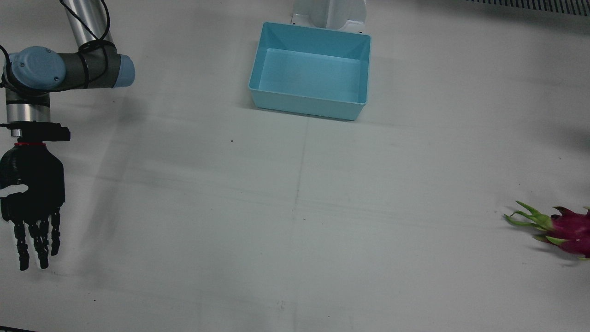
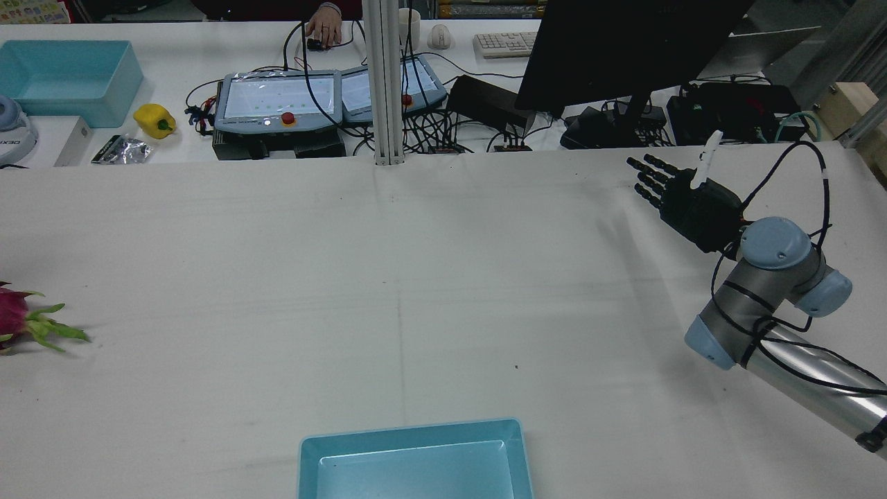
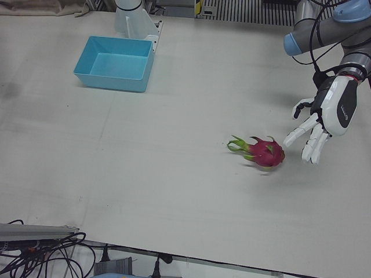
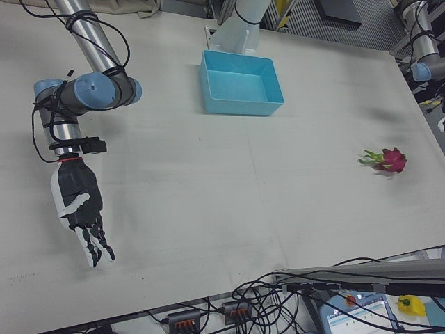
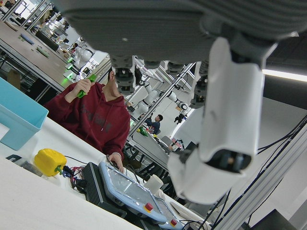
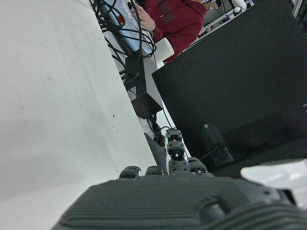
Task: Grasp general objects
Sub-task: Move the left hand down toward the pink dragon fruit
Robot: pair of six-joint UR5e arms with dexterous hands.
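A dragon fruit (image 3: 265, 152) lies on its side on the white table (image 3: 174, 174), magenta-skinned with green pointed scales and a tuft of green leafy tips pointing toward the table's middle. It rests free near the table's edge on the robot's left half, well apart from the blue bin (image 3: 116, 62)

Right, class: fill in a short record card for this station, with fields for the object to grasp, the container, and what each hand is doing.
object: dragon fruit, lying on the white table
container: light blue bin, nothing in it
left hand: white left hand, open, beside the fruit, not touching
right hand: black right hand, open, holding nothing, far side of table from the fruit
fruit to bin: well apart
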